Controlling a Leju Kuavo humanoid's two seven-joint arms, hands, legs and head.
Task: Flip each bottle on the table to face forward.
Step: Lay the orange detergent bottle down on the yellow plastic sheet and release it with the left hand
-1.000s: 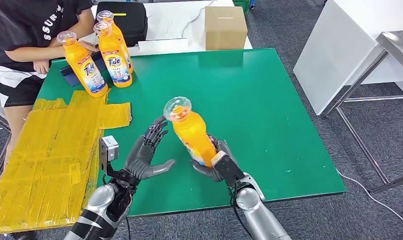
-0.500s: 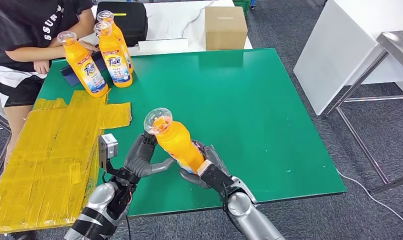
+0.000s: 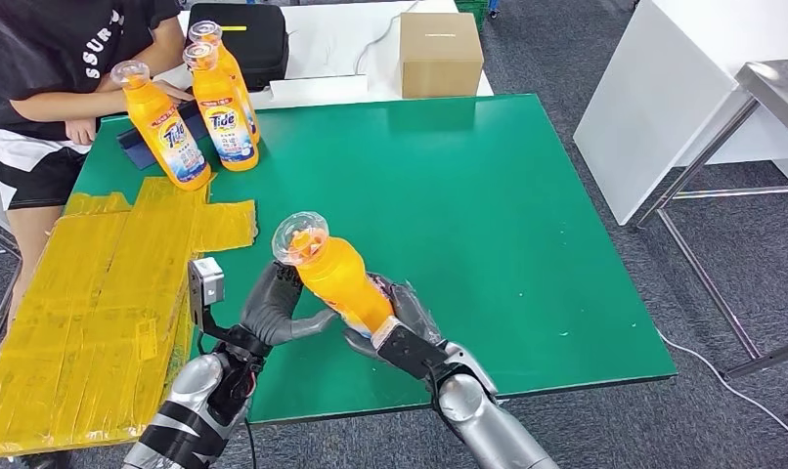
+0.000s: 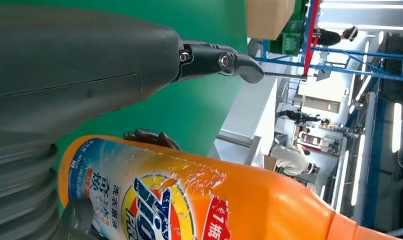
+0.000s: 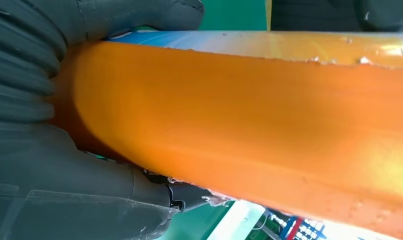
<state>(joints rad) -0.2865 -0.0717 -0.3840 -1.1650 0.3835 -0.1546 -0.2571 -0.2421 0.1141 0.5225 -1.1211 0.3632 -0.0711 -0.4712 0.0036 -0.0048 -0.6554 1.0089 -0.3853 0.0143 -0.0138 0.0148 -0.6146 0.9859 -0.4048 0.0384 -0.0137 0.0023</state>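
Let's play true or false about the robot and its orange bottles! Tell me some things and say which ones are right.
1. The right hand holds an orange bottle. True.
2. That bottle stands straight up on the table. False: it is tilted, its cap leaning toward the left hand.
3. Three more bottles stand at the far left corner of the green table. True.
4. The cardboard box sits on the green table. False: it sits on the white table behind it.
5. Yellow sheets lie along the left side of the green table. True.
6. Nobody is near the table. False: a person stands at the far left corner.
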